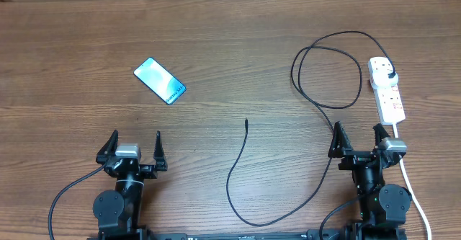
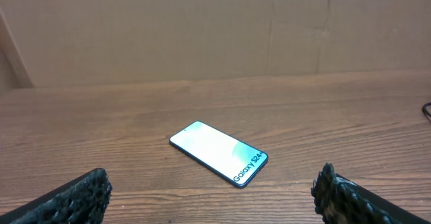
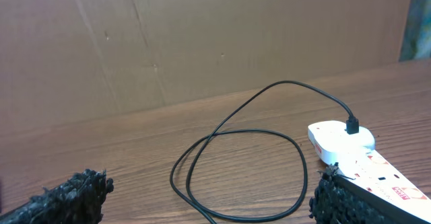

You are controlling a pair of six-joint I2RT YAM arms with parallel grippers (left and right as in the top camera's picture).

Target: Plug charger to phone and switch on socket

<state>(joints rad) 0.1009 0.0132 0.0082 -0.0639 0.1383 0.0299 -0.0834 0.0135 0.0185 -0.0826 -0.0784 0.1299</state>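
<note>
The phone [image 1: 160,81] lies flat with its cyan screen lit, at the left of the wooden table; the left wrist view shows the phone [image 2: 218,153] just ahead of my fingers. My left gripper [image 1: 134,148] sits near the front edge, open and empty. The charger [image 1: 325,67] is a thin black cable looped at the right, its plug [image 1: 390,74] seated in the white socket [image 1: 387,90], its connector tip [image 1: 246,122] lying free mid-table. My right gripper [image 1: 359,140] stands open beside the socket's near end. In the right wrist view the charger loop [image 3: 236,173] and socket [image 3: 350,153] show.
The socket's thick white cord [image 1: 414,189] runs back past the right arm to the front edge. A brown cardboard wall [image 2: 202,29] backs the table. The charger's slack [image 1: 252,197] curves along the front between the two arms.
</note>
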